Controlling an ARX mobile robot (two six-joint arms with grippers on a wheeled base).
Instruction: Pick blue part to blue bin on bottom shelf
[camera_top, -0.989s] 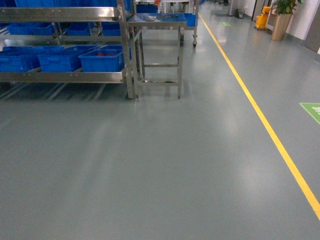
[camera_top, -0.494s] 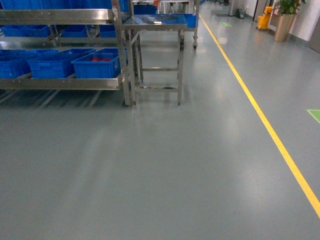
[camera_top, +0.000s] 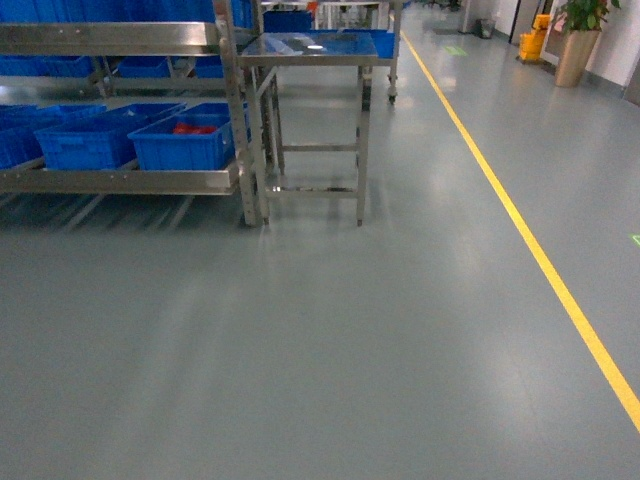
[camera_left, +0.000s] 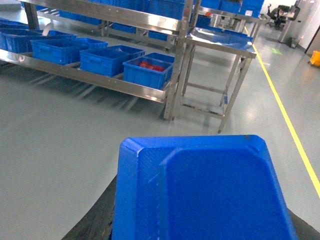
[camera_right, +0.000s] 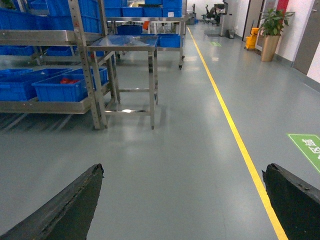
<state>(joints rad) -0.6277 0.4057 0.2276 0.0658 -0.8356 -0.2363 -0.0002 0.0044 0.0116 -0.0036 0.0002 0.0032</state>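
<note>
Blue part (camera_left: 200, 192): held in left pincer, jaws hidden. Right pincer (camera_right: 182, 200): wide open, empty. Bottom shelf (camera_top: 120, 181): well ahead; blue bin unidentified; delivery remains.

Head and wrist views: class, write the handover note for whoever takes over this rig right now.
Left gripper: jaws shut on the blue rectangular plastic part, it seems.
Right gripper: open, empty.
Blue plastic bins sit on the low steel bottom shelf, ahead to the left.
Done: part picked.
Left: drive up, place part in the bare bin.
</note>
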